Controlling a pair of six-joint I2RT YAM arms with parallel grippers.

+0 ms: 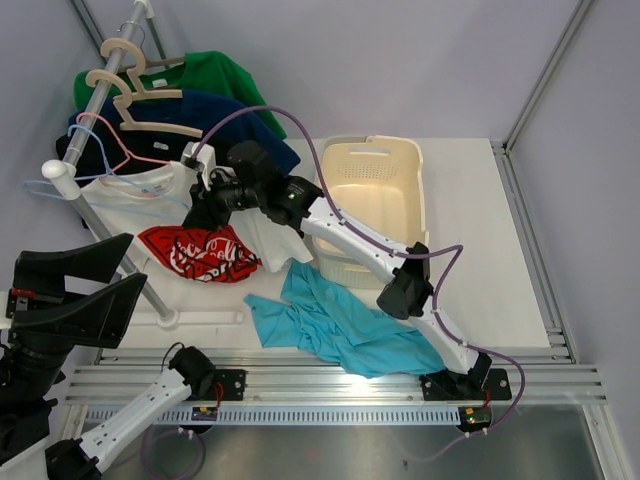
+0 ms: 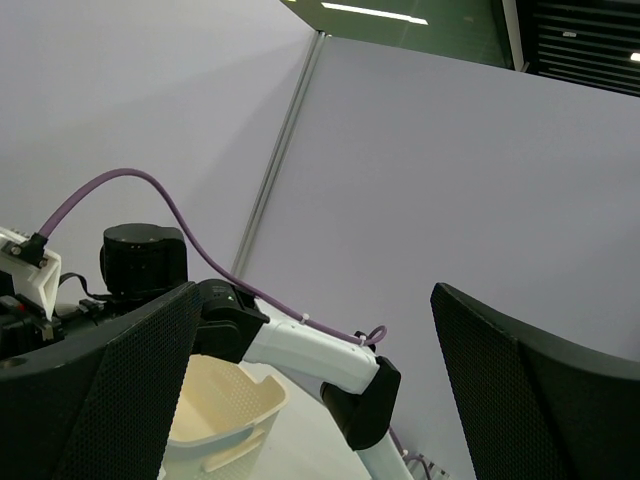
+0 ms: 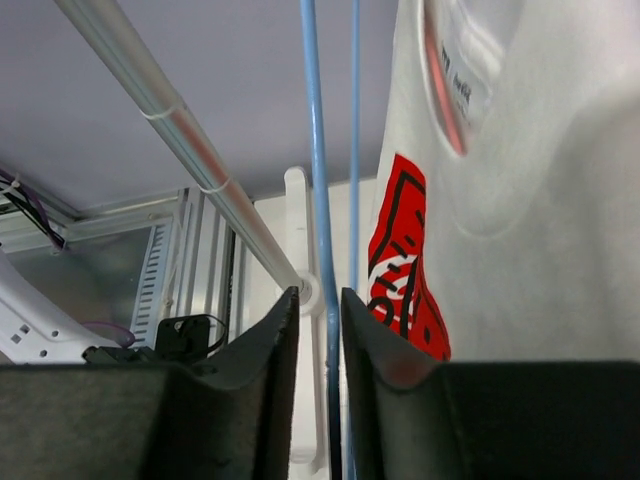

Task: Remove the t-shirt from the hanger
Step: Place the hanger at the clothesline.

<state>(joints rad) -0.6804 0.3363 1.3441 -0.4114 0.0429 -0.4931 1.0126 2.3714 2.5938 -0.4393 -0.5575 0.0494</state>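
Right wrist view: the right gripper [image 3: 318,330] is seen with its jaws parted only narrowly, a thin light-blue wire hanger [image 3: 316,180] passing between them unclamped. The white t-shirt with a red print [image 3: 520,220] is hung on that hanger at the far left, beside the silver metal rail [image 3: 170,130]. The left gripper [image 2: 315,290] is held wide open and empty at the near left.

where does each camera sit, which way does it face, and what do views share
top external: above and behind the arms, looking down on the table, clothes rail and cream basket; both arms show, left gripper at lower left.
left wrist: on the left arm, tilted up at the wall panels; its wide-open fingers frame the right arm.
right wrist: on the right gripper, looking along the blue hanger between its slightly parted fingers, white t-shirt alongside.
shared: cream basket, top and left wrist; white t-shirt, top and right wrist.
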